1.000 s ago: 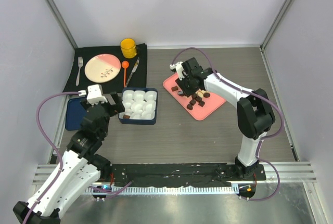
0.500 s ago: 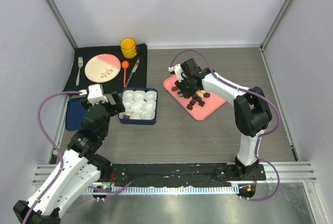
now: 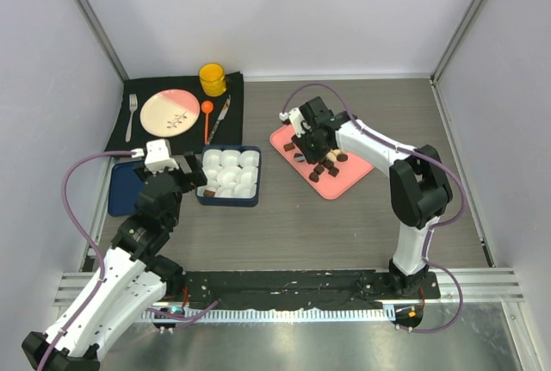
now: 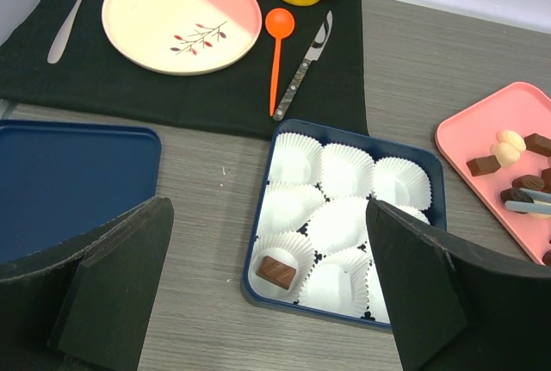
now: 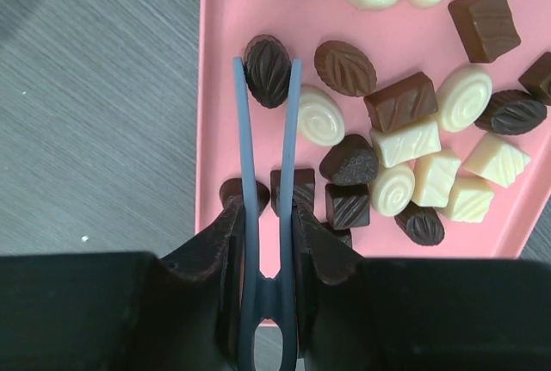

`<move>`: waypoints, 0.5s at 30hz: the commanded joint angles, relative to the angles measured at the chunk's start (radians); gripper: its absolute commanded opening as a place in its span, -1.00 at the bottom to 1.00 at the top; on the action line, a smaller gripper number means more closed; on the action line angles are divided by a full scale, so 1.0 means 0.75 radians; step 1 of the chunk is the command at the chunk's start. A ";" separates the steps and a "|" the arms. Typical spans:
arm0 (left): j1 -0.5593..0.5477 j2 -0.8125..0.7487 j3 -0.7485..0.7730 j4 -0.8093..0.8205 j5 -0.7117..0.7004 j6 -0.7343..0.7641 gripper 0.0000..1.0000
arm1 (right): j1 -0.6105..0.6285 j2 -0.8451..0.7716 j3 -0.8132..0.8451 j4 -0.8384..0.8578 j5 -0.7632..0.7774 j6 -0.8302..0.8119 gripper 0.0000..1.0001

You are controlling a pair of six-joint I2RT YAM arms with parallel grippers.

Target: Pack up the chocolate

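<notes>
Plainly clamping tongs [image 5: 244, 130] between right fingers [image 5: 225, 242], tips either side of a dark chocolate [image 5: 268, 70] at the pink tray's [image 5: 215, 87] edge. Half hiding more pieces [image 5: 303, 188] beneath. Holding left fingers [image 4: 112, 276] wide apart, ends cut off, near the box [image 4: 248, 289] beside the tray.

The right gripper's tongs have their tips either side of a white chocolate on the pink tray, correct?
No: the chocolate between the tips of the tongs is dark brown, not white, as the right wrist view shows. Otherwise right.
</notes>
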 commanded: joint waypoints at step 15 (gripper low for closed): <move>0.000 0.002 0.053 0.030 0.016 -0.022 0.99 | 0.371 -0.186 0.244 0.051 -0.057 0.141 -0.69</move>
